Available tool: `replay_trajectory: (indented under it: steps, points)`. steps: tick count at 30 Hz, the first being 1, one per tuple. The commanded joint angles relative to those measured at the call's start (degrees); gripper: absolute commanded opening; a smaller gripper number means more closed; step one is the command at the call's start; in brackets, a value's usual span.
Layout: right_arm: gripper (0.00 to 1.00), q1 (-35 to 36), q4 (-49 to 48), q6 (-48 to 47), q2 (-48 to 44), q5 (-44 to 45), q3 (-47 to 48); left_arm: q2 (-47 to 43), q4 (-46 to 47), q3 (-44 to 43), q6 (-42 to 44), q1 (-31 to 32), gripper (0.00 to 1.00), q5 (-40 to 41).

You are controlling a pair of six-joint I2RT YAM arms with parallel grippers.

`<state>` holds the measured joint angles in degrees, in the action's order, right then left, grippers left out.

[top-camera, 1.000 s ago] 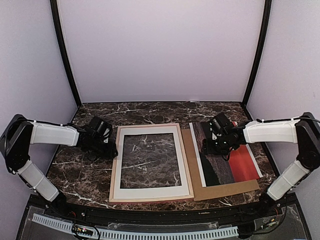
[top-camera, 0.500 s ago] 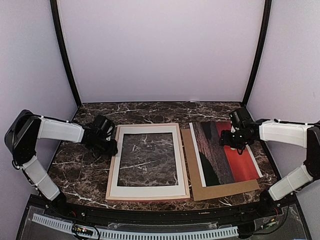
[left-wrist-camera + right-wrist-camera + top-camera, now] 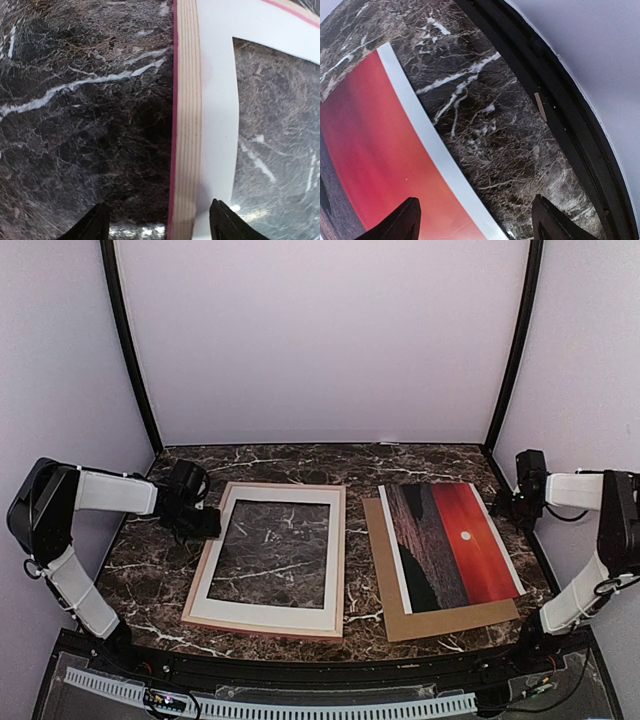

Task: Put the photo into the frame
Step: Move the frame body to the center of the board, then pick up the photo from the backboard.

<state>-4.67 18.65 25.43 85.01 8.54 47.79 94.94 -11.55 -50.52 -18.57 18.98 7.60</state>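
Note:
The frame (image 3: 268, 617) lies back up at the centre left of the marble table, skewed, pale wood with a white mat inside. My left gripper (image 3: 205, 523) is at its far left edge. In the left wrist view the gripper (image 3: 157, 220) is open and its fingers straddle the frame's wooden edge (image 3: 186, 125) without closing on it. The photo (image 3: 450, 545) lies face up at the right, red sky and white sun showing. My right gripper (image 3: 518, 503) is open and empty by the table's right edge. In the right wrist view it (image 3: 475, 220) hovers over the photo's white border (image 3: 427, 145) and bare marble.
The photo rests on a brown backing board (image 3: 440, 620) that sticks out at its near and left sides. A black rail (image 3: 560, 100) and the enclosure wall run close along the table's right edge. Black posts (image 3: 130, 360) stand at the back corners.
The frame has slid left and turned, so it now lies apart from the backing board. The left gripper drew back left with it. The right gripper moved off the photo to the table's right edge.

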Motion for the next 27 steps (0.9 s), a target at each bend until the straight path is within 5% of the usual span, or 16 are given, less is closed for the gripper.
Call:
replay_trajectory:
  steps: [1,13,27]
  points:
    - [0.77,-3.0,-2.9,-2.8,4.2,-5.8,1.9,-6.1,2.2,-0.5,-0.9,0.1,0.77,-5.2]
    - [0.71,-3.8,-5.2,-2.3,5.6,-14.8,-2.3,-10.8,9.8,-4.7,-5.9,17.1,0.84,-13.9]
    - [0.72,-3.9,-7.9,-1.7,3.8,-16.6,-7.7,15.7,12.0,-29.3,-6.4,37.6,0.84,-17.7]
